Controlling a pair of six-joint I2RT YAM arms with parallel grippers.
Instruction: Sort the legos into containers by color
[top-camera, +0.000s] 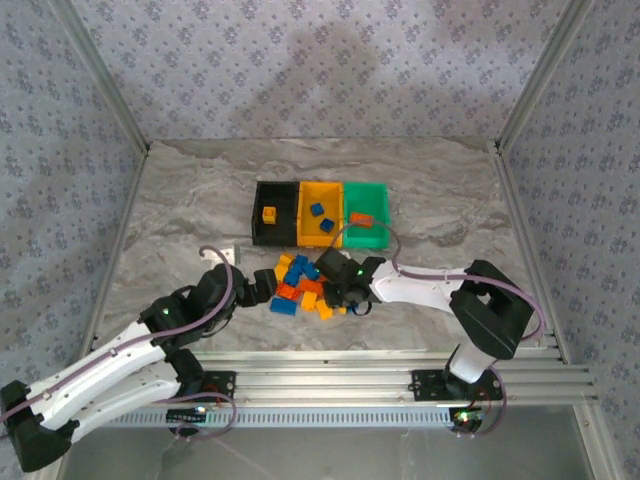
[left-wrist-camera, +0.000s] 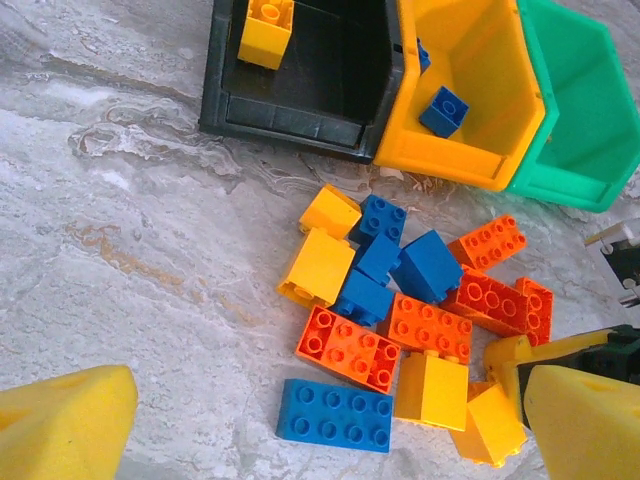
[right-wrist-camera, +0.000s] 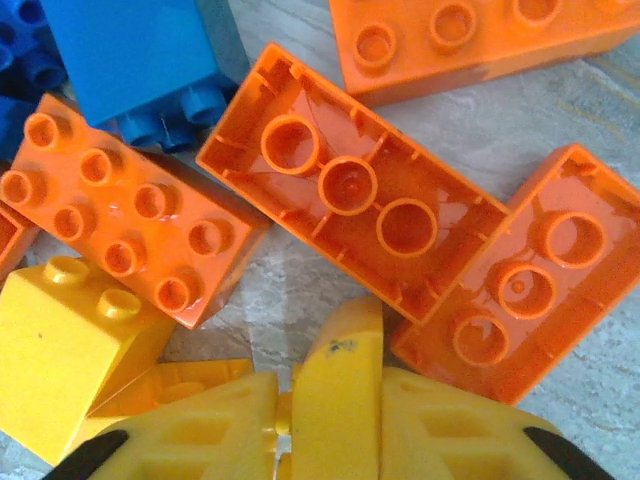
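The right pincer (right-wrist-camera: 325, 390) stands narrow above the legos (top-camera: 300, 288) heaped on the bench (top-camera: 180, 210), with a yellow piece between its fingers; I cannot tell if it grips. The left pincer (top-camera: 262, 288) gapes wide beside the heap. The containers (top-camera: 320, 212) sit just beyond.

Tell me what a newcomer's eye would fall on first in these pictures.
A loose heap of small plastic studded bricks in yellow, blue and orange lies in the middle of the grey marbled table, with the right pincer low over its right edge. Right behind it stands a row of three open-top rectangular plastic bins: the black bin holds one yellow brick, the yellow-orange bin holds blue bricks, and the green bin holds an orange brick.
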